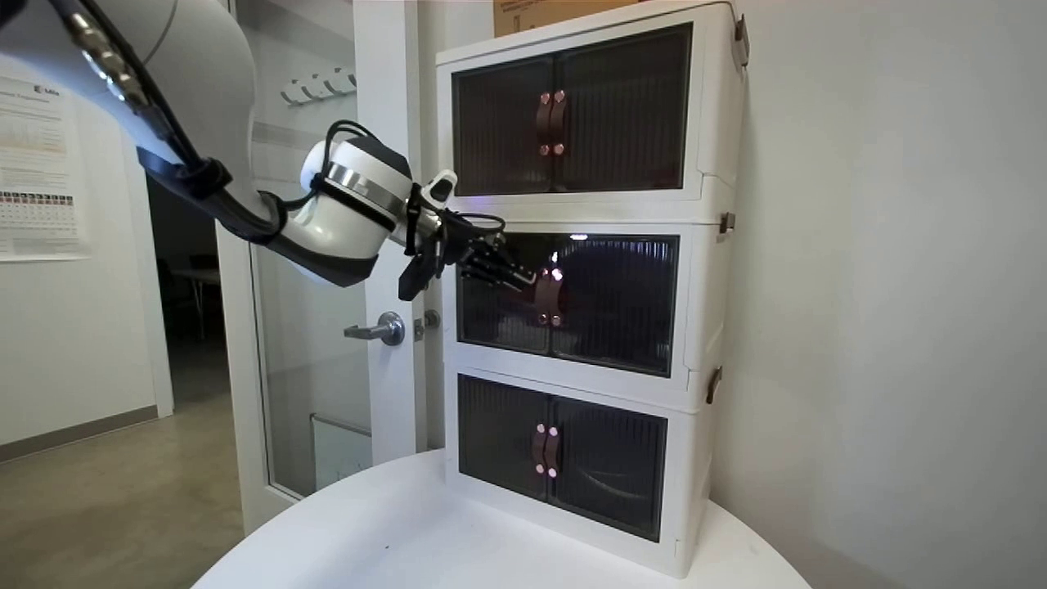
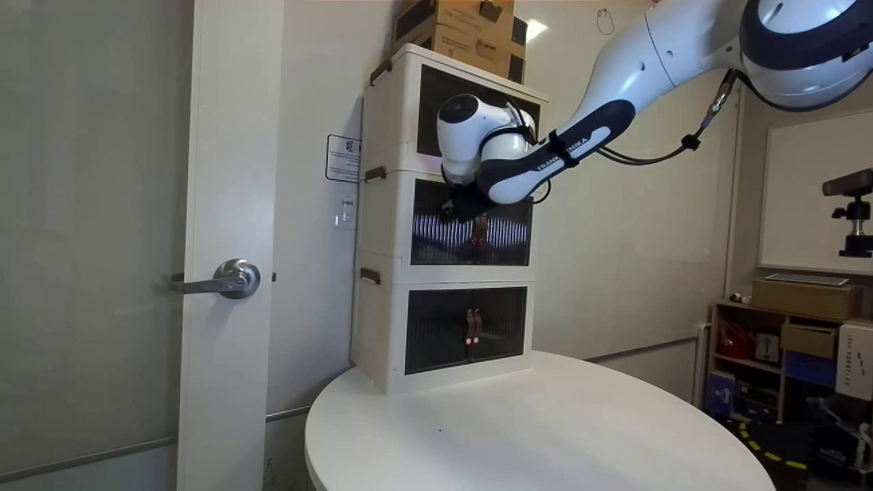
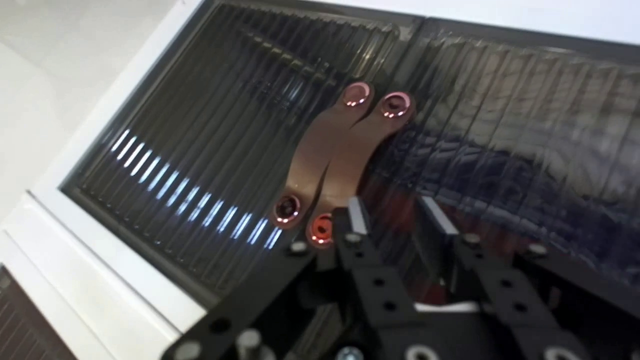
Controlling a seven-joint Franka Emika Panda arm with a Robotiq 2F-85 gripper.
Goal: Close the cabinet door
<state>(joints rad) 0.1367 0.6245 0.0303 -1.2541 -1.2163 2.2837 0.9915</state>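
Observation:
The cabinet door, the dark smoky left leaf of the middle tier, shows in both exterior views (image 1: pixel 499 317) (image 2: pixel 435 242). It looks flush beside the right leaf (image 1: pixel 617 303). The wrist view appears upside down; there the door (image 3: pixel 505 130) lies on the right. Its brown handle (image 3: pixel 352 162) sits beside the other leaf's handle (image 3: pixel 315 145). My gripper (image 1: pixel 526 276) is in front of the door, near the handle's upper end; it also shows in an exterior view (image 2: pixel 448 210). In the wrist view its fingers (image 3: pixel 390 215) are apart, with nothing between them. One finger overlaps a handle rivet; contact cannot be told.
The white three-tier cabinet (image 1: pixel 707 327) stands on a round white table (image 1: pixel 393 523). The dark doors of the top tier (image 1: pixel 622 110) and bottom tier (image 1: pixel 609 466) look shut. A cardboard box (image 2: pixel 470 41) is on top. A glass room door with a lever (image 1: pixel 380 329) is nearby.

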